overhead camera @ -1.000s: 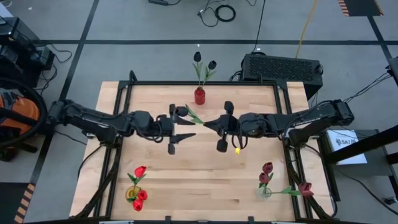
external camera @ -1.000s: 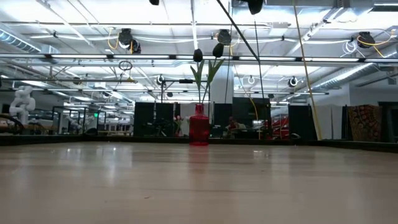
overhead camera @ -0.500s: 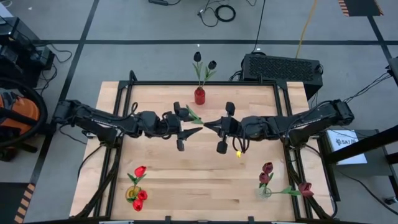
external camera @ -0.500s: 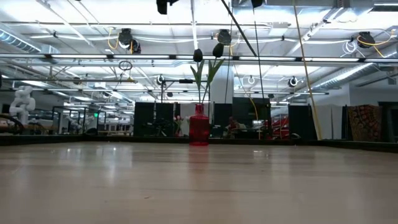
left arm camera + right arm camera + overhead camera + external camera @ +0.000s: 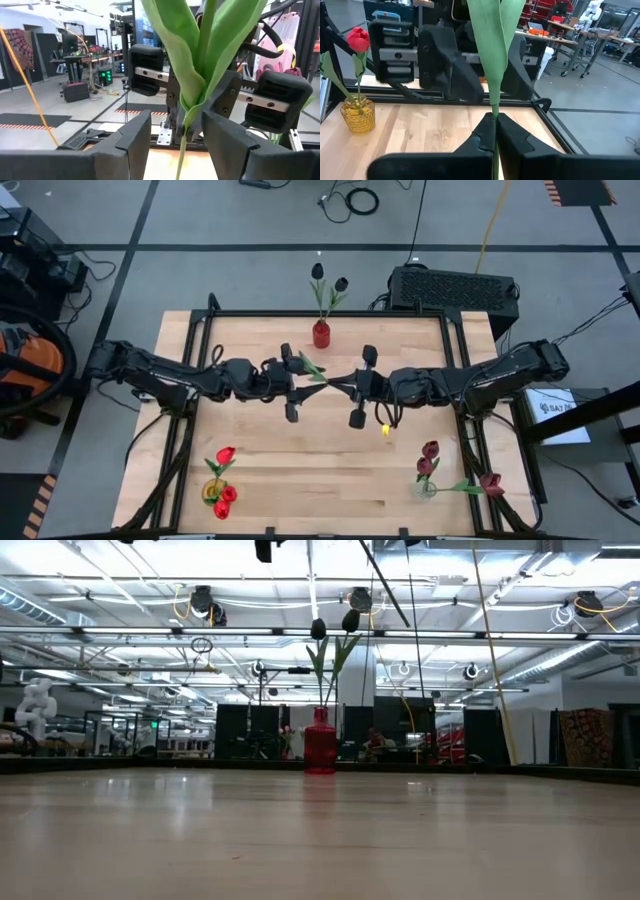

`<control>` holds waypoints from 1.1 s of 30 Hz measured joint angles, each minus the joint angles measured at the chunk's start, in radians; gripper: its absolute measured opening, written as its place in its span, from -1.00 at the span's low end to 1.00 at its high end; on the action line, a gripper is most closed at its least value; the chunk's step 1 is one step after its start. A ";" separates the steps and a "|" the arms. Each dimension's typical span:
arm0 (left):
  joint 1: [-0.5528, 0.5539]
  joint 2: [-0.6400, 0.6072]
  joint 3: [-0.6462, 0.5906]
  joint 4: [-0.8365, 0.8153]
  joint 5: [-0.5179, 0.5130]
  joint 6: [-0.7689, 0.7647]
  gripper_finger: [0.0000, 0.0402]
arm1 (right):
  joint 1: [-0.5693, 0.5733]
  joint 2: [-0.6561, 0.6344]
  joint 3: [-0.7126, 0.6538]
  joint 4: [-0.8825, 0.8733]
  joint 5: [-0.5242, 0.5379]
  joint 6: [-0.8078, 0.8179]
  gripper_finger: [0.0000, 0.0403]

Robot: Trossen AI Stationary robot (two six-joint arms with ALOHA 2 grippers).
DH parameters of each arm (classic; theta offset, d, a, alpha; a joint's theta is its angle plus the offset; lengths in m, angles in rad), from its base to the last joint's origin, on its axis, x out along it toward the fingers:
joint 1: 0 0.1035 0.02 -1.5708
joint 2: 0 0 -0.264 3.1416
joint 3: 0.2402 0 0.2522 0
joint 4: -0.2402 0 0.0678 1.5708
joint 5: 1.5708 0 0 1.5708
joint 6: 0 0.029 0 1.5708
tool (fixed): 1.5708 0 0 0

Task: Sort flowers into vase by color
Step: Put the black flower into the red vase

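My right gripper [image 5: 332,378] is shut on a flower above the table's middle. Its green leaves [image 5: 311,366] slant toward the far left, and its head does not plainly show. My left gripper [image 5: 176,118] faces it from the left, open, with one finger on each side of the thin stem [image 5: 180,152], touching nothing. At the far edge a red vase [image 5: 321,334] holds two black tulips. A yellow vase [image 5: 214,491] at the near left holds red tulips. A clear vase [image 5: 427,486] at the near right holds maroon tulips. My right gripper pinches the flower's stem just below the base of the leaves [image 5: 495,111] between its two fingers [image 5: 512,131]. The fingers come in level from the table's right and lie across the stem. The flower is lifted clear, and its leaves rise above the fingers.
A black metal frame [image 5: 330,313] runs round the wooden tabletop. The three vases stand at its far edge and its two near corners. Bare wood [image 5: 320,460] lies between them under the arms. A black box [image 5: 455,288] sits beyond the far right corner.
My left gripper has gone toward the table's right, up to the flower held by my right gripper. Its fingers now stand on either side of the stem. The flower has stayed where it was.
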 joint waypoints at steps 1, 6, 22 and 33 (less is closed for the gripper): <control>0.000 0.009 0.000 0.013 0.006 0.000 -0.10 | 0.000 0.001 0.000 0.003 0.000 0.000 -1.00; 0.000 0.050 0.000 0.094 0.018 0.001 -0.10 | 0.000 0.008 0.000 0.014 -0.001 -0.002 -1.00; 0.000 0.072 0.000 0.133 0.055 0.003 -0.42 | 0.000 0.009 0.000 0.012 -0.003 -0.006 -1.00; 0.011 0.071 0.000 0.134 0.074 0.011 -0.93 | 0.000 0.009 0.000 0.011 -0.003 -0.006 -1.00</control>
